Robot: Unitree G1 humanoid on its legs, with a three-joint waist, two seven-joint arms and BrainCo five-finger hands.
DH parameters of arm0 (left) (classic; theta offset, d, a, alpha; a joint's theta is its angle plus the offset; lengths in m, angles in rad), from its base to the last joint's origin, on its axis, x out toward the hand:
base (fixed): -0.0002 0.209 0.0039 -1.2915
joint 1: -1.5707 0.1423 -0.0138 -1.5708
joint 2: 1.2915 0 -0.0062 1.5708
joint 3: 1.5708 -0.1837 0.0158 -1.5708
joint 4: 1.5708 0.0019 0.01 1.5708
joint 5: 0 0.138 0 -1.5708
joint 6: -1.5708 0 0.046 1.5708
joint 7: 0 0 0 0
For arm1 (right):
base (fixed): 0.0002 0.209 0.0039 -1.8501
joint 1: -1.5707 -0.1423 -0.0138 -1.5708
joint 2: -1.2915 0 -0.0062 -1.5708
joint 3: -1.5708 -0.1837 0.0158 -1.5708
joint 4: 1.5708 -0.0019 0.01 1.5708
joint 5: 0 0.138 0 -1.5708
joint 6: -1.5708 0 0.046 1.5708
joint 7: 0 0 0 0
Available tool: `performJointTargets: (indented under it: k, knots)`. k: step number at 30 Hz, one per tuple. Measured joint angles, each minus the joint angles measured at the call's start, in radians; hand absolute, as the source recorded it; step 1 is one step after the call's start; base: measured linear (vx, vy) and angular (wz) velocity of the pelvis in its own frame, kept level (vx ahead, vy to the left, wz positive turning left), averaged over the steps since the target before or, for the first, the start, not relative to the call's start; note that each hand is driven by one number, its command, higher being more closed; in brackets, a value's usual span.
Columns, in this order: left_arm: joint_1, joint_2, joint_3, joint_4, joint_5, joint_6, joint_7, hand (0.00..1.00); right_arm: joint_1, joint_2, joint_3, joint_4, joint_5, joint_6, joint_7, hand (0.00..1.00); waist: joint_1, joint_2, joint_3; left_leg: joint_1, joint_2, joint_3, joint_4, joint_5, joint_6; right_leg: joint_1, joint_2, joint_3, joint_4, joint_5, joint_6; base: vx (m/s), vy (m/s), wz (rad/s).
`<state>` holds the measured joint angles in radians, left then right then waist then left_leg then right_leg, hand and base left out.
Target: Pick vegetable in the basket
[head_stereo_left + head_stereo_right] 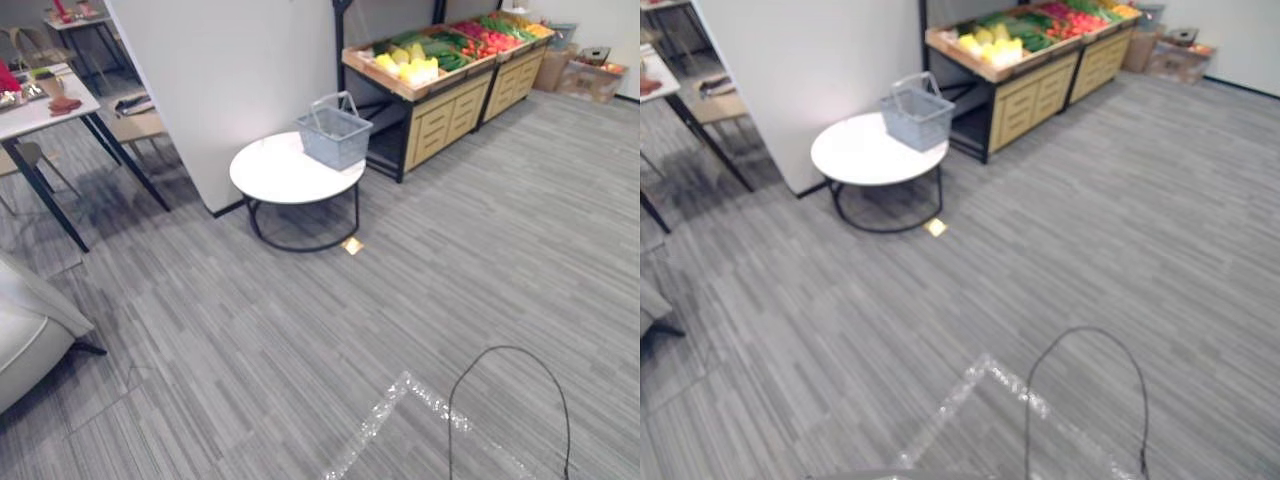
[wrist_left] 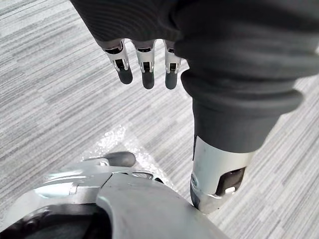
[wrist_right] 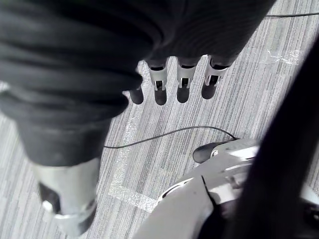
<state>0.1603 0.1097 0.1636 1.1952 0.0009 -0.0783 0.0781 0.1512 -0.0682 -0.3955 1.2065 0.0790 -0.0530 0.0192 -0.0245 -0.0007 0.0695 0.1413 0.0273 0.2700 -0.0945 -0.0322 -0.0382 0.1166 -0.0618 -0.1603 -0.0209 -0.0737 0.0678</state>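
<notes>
No lettering, number or sign can be read anywhere in these views. The cardboard boxes (image 1: 592, 76) beside the produce stand (image 1: 445, 115) and the things lying on the desk (image 1: 40, 117) are too small to tell whether they carry print. The grey basket (image 1: 333, 140) shows no legible label.

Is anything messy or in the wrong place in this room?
Two things: a small yellowish square scrap lies alone on the grey floor by the round white table, and a black cable lies in a loose loop on the floor. The grey wire basket stands upright on that table.
</notes>
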Motion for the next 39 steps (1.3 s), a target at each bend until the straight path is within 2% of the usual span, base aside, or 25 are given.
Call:
performJointTargets:
  k: [3, 12, 16, 19, 25, 39]
  knots:
    - [-0.003, 0.001, 0.000, 0.005, -0.001, 0.000, -0.007, 0.00, -0.007, 0.002, -0.012, 0.000, 0.000, -0.003, 0.010, 0.00, -0.001, 0.000, 0.004, 0.021, 0.002, 0.022, 0.000, -0.009, -0.013, 0.020, 0.002, 0.003, -0.014, 0.000, 0.001, 0.04, -0.035, -0.13]
    - [-0.018, 0.002, -0.001, 0.016, -0.003, -0.008, -0.007, 0.00, -0.023, 0.003, -0.015, -0.003, 0.000, -0.005, 0.006, 0.00, -0.001, 0.002, 0.024, 0.021, 0.015, 0.029, -0.006, -0.011, -0.016, 0.019, 0.013, 0.003, -0.016, 0.000, 0.001, -0.03, -0.047, -0.02]
    - [-0.009, 0.003, -0.017, 0.015, -0.069, -0.032, 0.008, 0.00, -0.018, -0.001, 0.039, -0.012, 0.014, -0.043, -0.016, 0.00, 0.000, 0.000, 0.024, 0.021, 0.026, 0.048, -0.006, -0.011, -0.017, 0.011, 0.025, 0.018, -0.015, 0.001, 0.002, -0.04, -0.050, -0.12]
    - [-0.006, 0.003, -0.022, 0.015, -0.075, -0.044, 0.014, 0.00, -0.015, -0.002, 0.054, -0.015, 0.020, -0.061, -0.015, 0.00, -0.002, -0.002, 0.026, 0.022, 0.031, 0.054, -0.006, -0.012, -0.018, 0.009, 0.030, 0.024, -0.016, 0.002, 0.002, -0.01, -0.062, -0.09]
    - [-0.007, 0.008, -0.031, 0.015, -0.076, -0.045, -0.008, 0.00, -0.007, -0.003, 0.056, -0.013, 0.120, -0.060, 0.033, 0.00, -0.001, -0.002, 0.026, 0.021, 0.032, 0.054, -0.006, -0.015, -0.022, 0.017, 0.032, 0.022, -0.032, 0.004, -0.002, 0.02, -0.042, 0.01]
    - [-0.011, 0.005, -0.009, 0.015, -0.076, -0.045, -0.008, 0.00, -0.023, 0.004, 0.011, -0.012, 0.164, -0.060, 0.024, 0.00, -0.002, 0.001, 0.032, 0.015, 0.037, 0.076, -0.001, -0.023, -0.034, 0.008, 0.038, 0.037, -0.041, 0.005, -0.002, 0.00, -0.037, -0.03]
